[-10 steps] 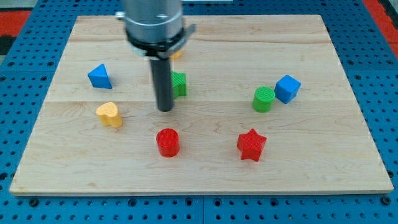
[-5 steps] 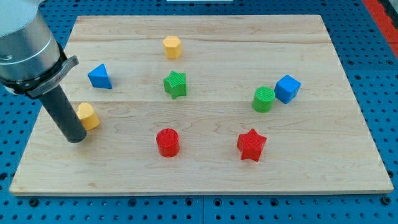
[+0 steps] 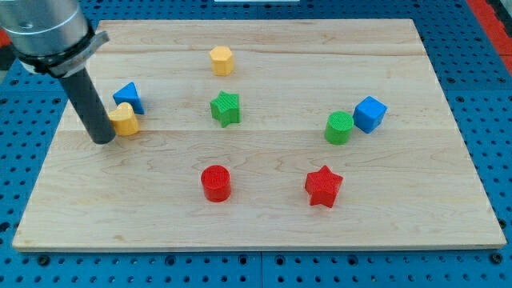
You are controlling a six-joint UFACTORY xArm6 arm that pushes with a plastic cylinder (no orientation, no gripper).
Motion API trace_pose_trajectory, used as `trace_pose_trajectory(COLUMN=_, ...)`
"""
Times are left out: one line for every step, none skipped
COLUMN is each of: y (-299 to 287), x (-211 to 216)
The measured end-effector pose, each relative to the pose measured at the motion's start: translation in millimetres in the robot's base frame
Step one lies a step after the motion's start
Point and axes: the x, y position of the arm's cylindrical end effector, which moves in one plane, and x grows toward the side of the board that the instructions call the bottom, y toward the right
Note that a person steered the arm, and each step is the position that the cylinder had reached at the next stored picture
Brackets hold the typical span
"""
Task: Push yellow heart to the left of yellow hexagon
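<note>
Our tip [image 3: 103,141] touches the yellow heart [image 3: 124,119] on its right; yellow hexagon [image 3: 222,60] well beyond — we carry no gripper.

A pale wooden board made of joined planks [image 3: 336,208] fills most of the frame, its grain running left to right under even, soft light. Beneath it lies a blue perforated metal base with rows of small round holes [image 3: 480,272], visible along the bottom edge and both sides. A red strip [image 3: 494,11] shows in the upper right corner.
</note>
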Motion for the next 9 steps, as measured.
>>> trace_pose_trajectory(y=-2, x=-6)
trace_pose_trajectory(y=19, x=-11)
trace_pose_trajectory(y=38, x=-27)
trace_pose_trajectory(y=62, x=-46)
trace_pose_trajectory(y=88, x=-47)
trace_pose_trajectory(y=103, x=-49)
trace_pose_trajectory(y=104, x=-79)
trace_pose_trajectory(y=104, x=-111)
trace_pose_trajectory(y=115, x=-118)
